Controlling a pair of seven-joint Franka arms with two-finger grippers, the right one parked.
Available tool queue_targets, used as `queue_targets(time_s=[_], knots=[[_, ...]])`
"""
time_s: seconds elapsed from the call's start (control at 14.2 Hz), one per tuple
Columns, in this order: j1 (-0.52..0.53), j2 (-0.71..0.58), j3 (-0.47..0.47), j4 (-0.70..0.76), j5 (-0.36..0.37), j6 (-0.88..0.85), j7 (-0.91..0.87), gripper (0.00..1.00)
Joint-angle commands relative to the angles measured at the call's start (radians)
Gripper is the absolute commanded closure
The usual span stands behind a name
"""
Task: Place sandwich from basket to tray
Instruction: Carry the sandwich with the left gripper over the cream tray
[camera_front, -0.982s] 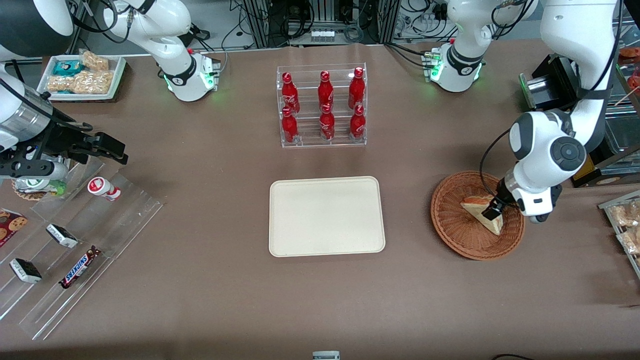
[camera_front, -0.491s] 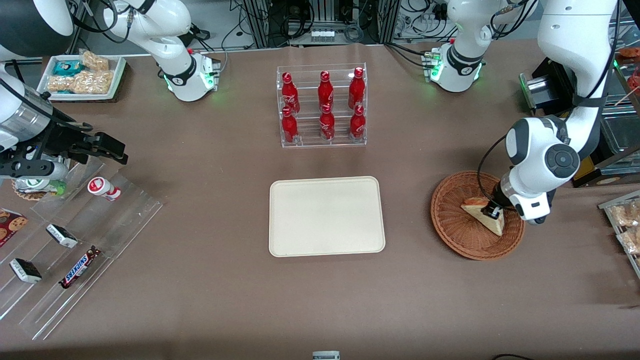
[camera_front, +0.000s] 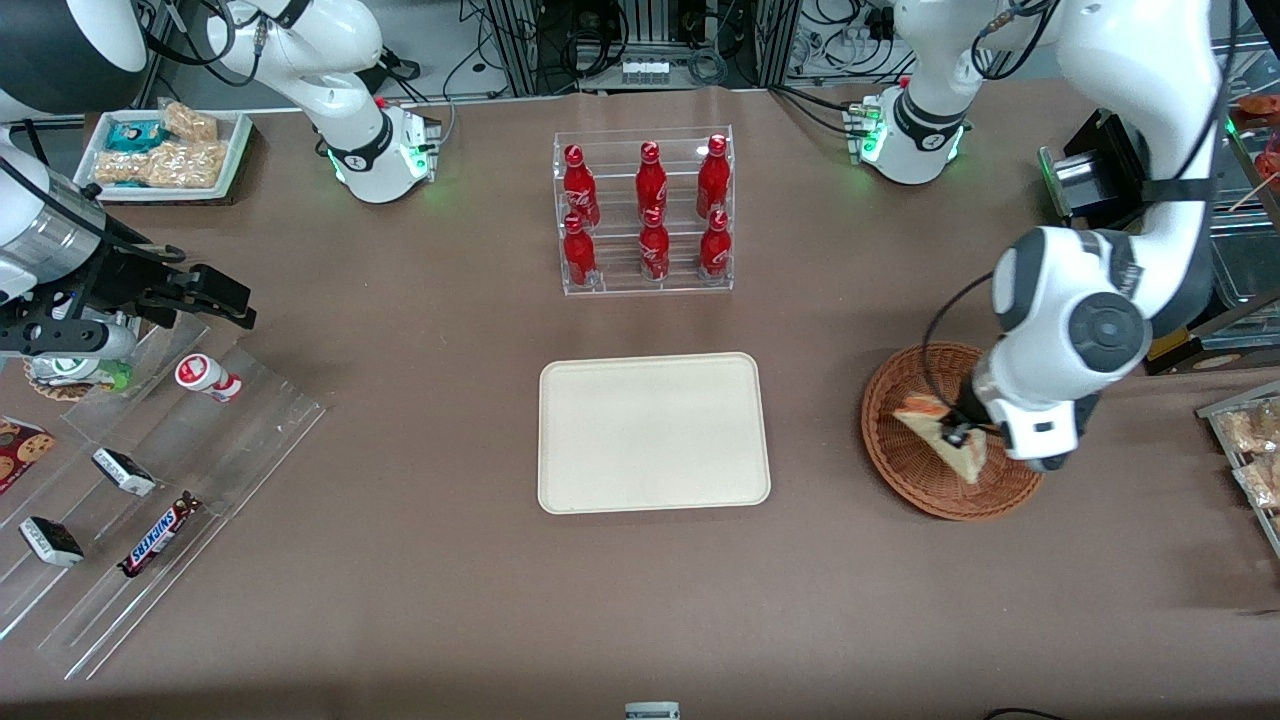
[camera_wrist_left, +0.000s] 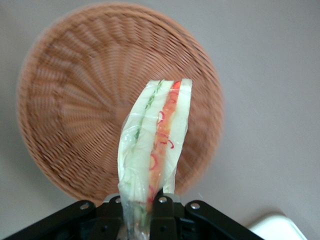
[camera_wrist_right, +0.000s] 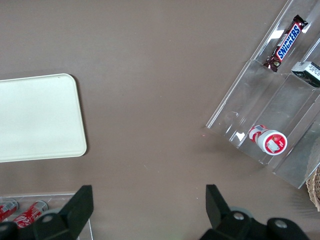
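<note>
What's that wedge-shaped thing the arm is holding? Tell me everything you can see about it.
It is a sandwich: a triangular wedge of pale bread in clear, crinkly wrap, with orange-red and green filling showing along its cut edge. The gripper is shut on one end of it. It hangs lifted above the basket, the round brown wicker bowl, with its free end pointing away from the gripper and nothing else touching it. The cream tray lies toward the parked arm's end from it, with nothing on it.
</note>
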Motion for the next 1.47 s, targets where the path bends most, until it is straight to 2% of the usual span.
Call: queue_targets(time_s=[0.0,0.35,0.49,0.77,1.05,1.19,1.26,1.33,1.4], knots=[[-0.135,0.086,0.010,0.094,-0.002,-0.013,-0.023,0.96],[-0.346,0.236,0.011,0.252,0.015,0.056,-0.004,0.94],[-0.408,0.270,0.011,0.254,0.087,0.174,0.028,0.94],[-0.525,0.350,0.013,0.256,0.104,0.343,0.041,0.94],[-0.571,0.371,0.013,0.254,0.132,0.351,0.036,0.94],[-0.576,0.373,0.013,0.251,0.132,0.349,0.036,0.88],[-0.580,0.385,0.013,0.252,0.132,0.349,0.035,0.65],[-0.581,0.387,0.013,0.254,0.132,0.349,0.033,0.09],[-0.582,0.381,0.013,0.254,0.138,0.349,0.030,0.00]])
